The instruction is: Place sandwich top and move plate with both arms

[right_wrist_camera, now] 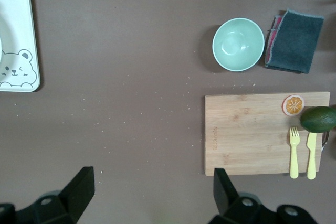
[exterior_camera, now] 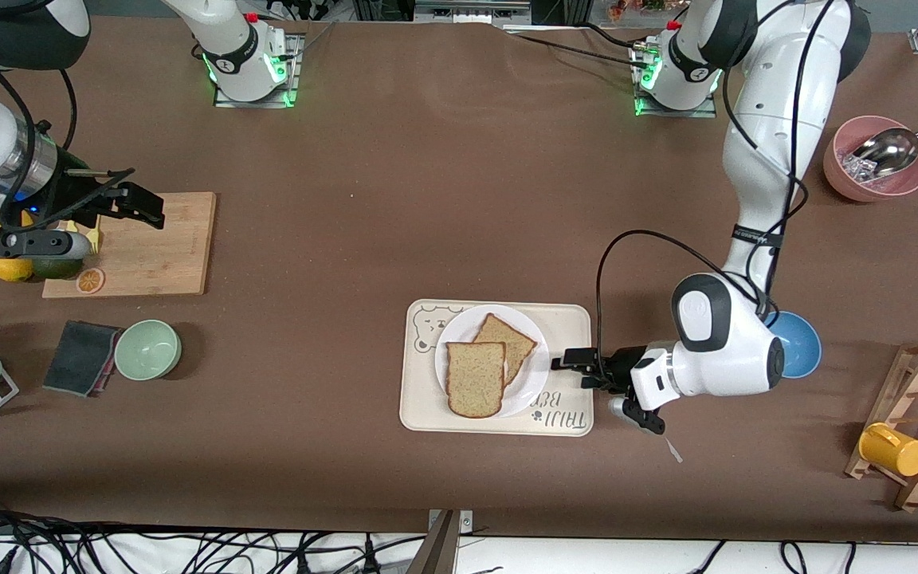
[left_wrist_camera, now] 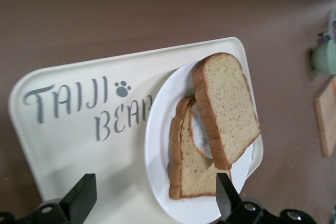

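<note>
Here the plain speckled light-brown wholegrain bread slice, the sandwich top (exterior_camera: 476,378), already lies on the small round white plate (exterior_camera: 537,368), leaning askew over the second bread slice (exterior_camera: 509,338) beneath it, so the placing step looks done and the plate move is what remains. In the left wrist view a white patch shows between the two slices, probably the egg filling, though it is too hidden to be sure. The plate sits on the cream rectangular tray with the bear drawing (exterior_camera: 562,422), just ahead of the left gripper (exterior_camera: 572,363).

The left gripper is low beside the tray's edge toward the left arm's end of the table, its black fingers (left_wrist_camera: 81,198) spread apart and aimed at the plate rim; that stance suits sliding in to pinch the rim from one side. Nothing is between them yet.

The right gripper (exterior_camera: 143,204) hangs over the pale bamboo cutting board (exterior_camera: 156,243), well apart from the plate, fingers (right_wrist_camera: 79,188) spread and empty. It waits there; since the plate calls for both arms, it would likely need to cross to the tray's unattended edge.

The top slice overhangs the plate rim, so a tilted or uneven lift could slide it off.
</note>
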Motion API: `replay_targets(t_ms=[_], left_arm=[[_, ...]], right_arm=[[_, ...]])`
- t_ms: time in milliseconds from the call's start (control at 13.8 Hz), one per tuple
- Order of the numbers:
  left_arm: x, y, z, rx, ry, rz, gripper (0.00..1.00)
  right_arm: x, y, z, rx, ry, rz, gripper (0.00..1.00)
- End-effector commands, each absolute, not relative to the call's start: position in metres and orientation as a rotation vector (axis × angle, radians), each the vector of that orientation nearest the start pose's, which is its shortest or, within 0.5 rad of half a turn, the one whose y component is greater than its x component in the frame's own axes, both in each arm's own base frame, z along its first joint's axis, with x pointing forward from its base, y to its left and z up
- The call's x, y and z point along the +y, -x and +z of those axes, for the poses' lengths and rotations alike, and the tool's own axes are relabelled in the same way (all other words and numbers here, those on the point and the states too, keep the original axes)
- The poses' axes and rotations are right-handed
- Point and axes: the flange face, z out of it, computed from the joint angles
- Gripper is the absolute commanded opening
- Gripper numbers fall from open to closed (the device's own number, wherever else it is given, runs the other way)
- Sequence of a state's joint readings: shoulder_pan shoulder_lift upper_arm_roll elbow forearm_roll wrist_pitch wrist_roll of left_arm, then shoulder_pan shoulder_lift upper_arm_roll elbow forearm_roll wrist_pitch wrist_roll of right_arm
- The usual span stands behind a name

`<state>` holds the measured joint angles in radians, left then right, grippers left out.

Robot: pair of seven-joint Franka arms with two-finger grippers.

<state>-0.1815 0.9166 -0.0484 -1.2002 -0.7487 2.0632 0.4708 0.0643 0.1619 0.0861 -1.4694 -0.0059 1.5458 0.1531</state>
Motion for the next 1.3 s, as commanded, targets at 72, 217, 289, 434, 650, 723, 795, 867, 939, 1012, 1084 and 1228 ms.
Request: replay_targets(t_ms=[72,217,289,434,650,723,795,867,939,1012,1084,1228], left_arm=[[-0.190,-0.727,0.289,-0.434,-2.599,-0.051,1.00],[-0.182,-0.721,0.328,-0.456,-2.726,-0.088,1.00],[-0.178,-0.717,0.348,-0.463,-2.782,-0.108,1.00],[-0.165,-0.704,0.391,-0.464,-2.880,-0.160,1.00],[-0.150,-0.680,0.460,-0.413,-2.980,-0.201,1.00],[-0.145,-0.673,0.482,-0.389,-3.021,-0.190,1.00],[-0.142,-0.665,0.504,-0.371,-3.053,-0.157,1.00],[-0.136,-0.653,0.521,-0.337,-3.089,-0.131,1.00],[-0.123,-0.637,0.536,-0.308,-3.111,-0.113,1.00],[-0.113,-0.619,0.546,-0.297,-3.123,-0.106,1.00],[-0.094,-0.605,0.548,-0.265,-3.118,-0.112,1.00],[-0.082,-0.580,0.562,-0.233,-3.139,-0.079,1.00]], right_arm=[[0.090,-0.591,0.578,0.019,3.158,0.114,1.00],[0.091,-0.592,0.577,0.020,3.151,0.106,1.00],[0.092,-0.594,0.575,0.022,3.144,0.098,1.00],[0.089,-0.599,0.566,0.037,3.143,0.101,1.00],[0.085,-0.596,0.571,0.047,3.140,0.102,1.00],[0.086,-0.595,0.574,0.042,3.138,0.100,1.00],[0.087,-0.595,0.578,0.023,3.135,0.088,1.00],[0.089,-0.594,0.578,0.016,3.129,0.089,1.00],[0.090,-0.594,0.578,0.021,3.126,0.092,1.00],[0.090,-0.594,0.577,0.025,3.127,0.100,1.00],[0.088,-0.592,0.576,0.032,3.129,0.121,1.00],[0.081,-0.593,0.577,0.052,3.125,0.124,1.00]])
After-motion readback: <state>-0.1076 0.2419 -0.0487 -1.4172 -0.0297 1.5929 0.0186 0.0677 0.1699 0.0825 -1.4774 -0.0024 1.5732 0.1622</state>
